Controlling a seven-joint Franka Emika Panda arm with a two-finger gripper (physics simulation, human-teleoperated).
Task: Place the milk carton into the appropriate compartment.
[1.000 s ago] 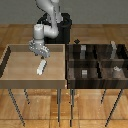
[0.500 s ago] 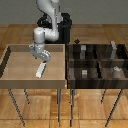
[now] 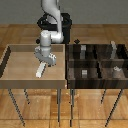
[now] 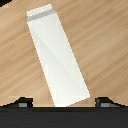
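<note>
Gripper (image 3: 44,62): over milk carton (image 3: 40,70), fingertips flanking its near end; gripped or not, cannot tell. Carton: in light wooden tray (image 3: 10,52), tilted. Dark compartment bin (image 3: 95,65): beyond, carton not delivered. Transfer remaining.

The exterior view is looking down from above and in front, taking in both bins on legs and the arm. The wrist view is looking straight down past the gripper (image 4: 60,102), close over the milk carton (image 4: 56,59), which both views are sharing (image 3: 40,69).
</note>
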